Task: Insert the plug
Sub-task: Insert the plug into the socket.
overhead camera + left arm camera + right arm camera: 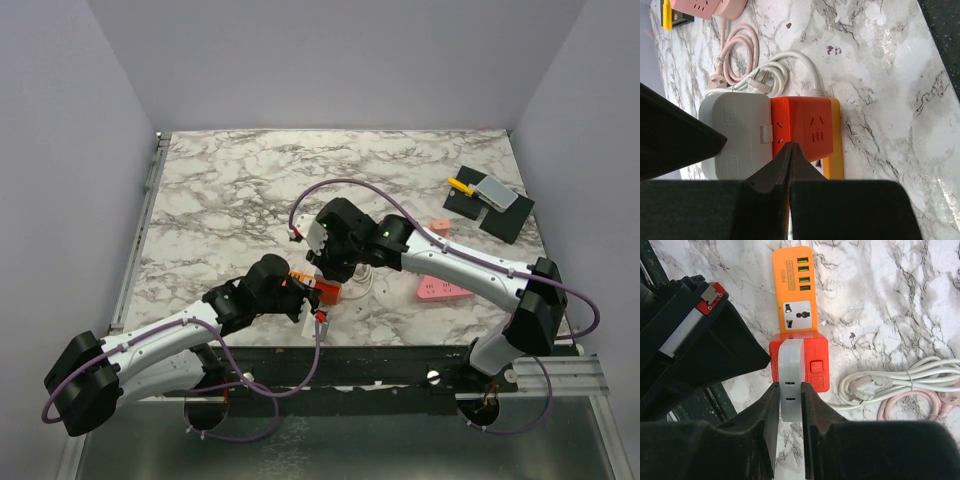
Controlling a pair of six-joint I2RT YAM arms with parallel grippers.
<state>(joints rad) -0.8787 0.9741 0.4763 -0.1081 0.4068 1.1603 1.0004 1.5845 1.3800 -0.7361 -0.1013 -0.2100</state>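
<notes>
A grey plug adapter [791, 390] sits against the side of a red socket cube [815, 365], which rests on an orange power strip [792, 285]. My right gripper [790, 387] is shut on the grey adapter, one finger on each flat side. In the left wrist view the adapter [735, 135] meets the red cube [807, 125] with a small grey tab showing at the seam. My left gripper [790, 146] is shut and empty, its tips at the red cube's near edge. In the top view both grippers, left [318, 292] and right [335, 268], meet at the cube [328, 291] near the table's front edge.
A coiled white cable [890, 385] and a pink cable [920, 407] lie right of the cube. A pink power strip [445, 290] lies further right. A black mat [490, 205] with a grey block and a yellow piece sits at the far right.
</notes>
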